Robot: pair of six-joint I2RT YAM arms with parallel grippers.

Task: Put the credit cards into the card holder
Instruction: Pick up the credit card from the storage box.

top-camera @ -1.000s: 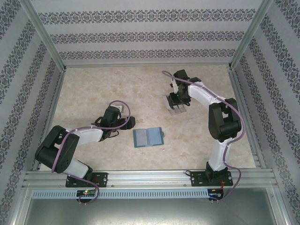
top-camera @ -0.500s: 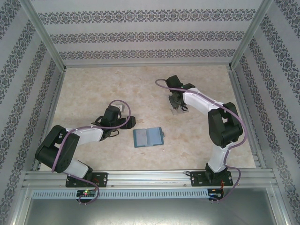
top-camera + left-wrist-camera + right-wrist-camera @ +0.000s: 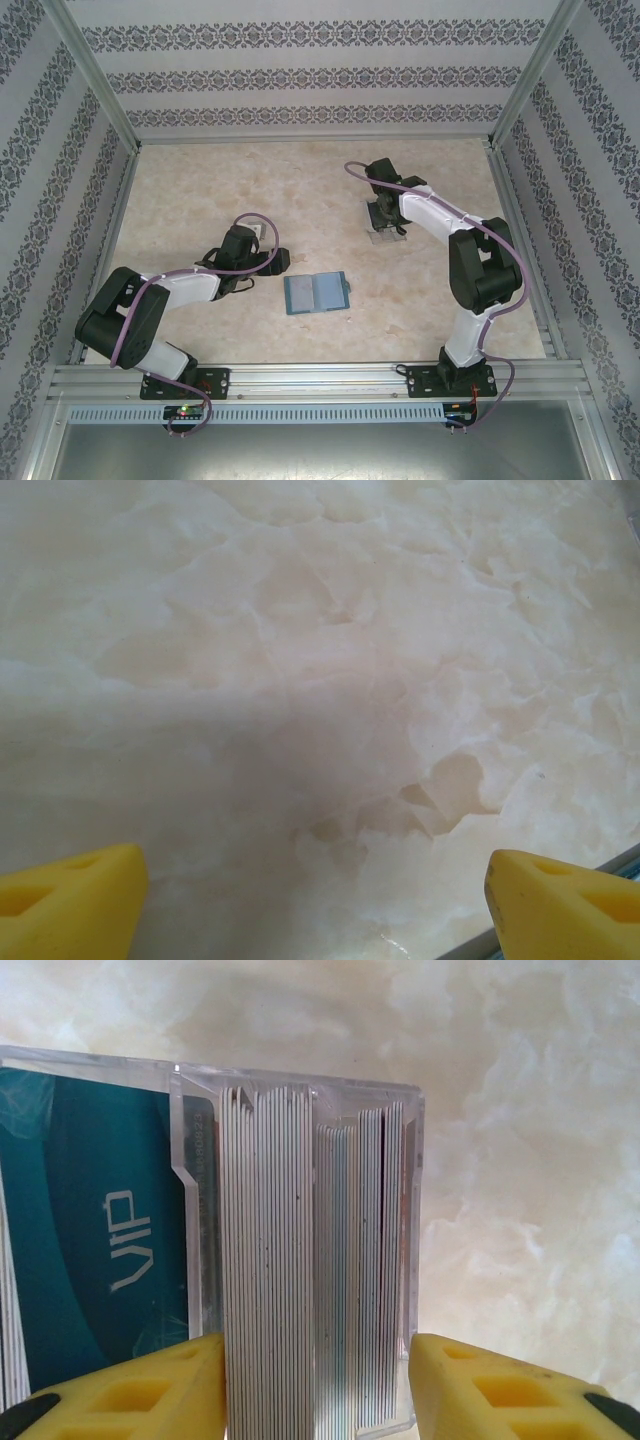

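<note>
From above, the card holder (image 3: 316,292) lies open and flat on the marble worktop (image 3: 200,200), a little below the middle of the frame. No card can be made out in its pockets. The left hand (image 3: 278,260) rests low just left of the holder, apart from it. In the upper right, the right hand (image 3: 384,218) points down onto the ridged card rack (image 3: 380,237), well apart from the holder.

In the left wrist view, the left hand (image 3: 315,910) is spread wide with nothing between its yellow fingertips (image 3: 70,900), only bare worktop ahead.

In the right wrist view, the right hand (image 3: 318,1390) straddles the ridged middle part of the rack (image 3: 270,1260), with its fingers (image 3: 150,1390) close against either side. Whether they press or merely flank it cannot be told. A teal VIP card (image 3: 90,1240) stands in the slot at the left of the frame.

The task looks barely begun. The visible card sits in the rack, so lifting a card out, carrying it across and slotting it in all appear to remain.
</note>
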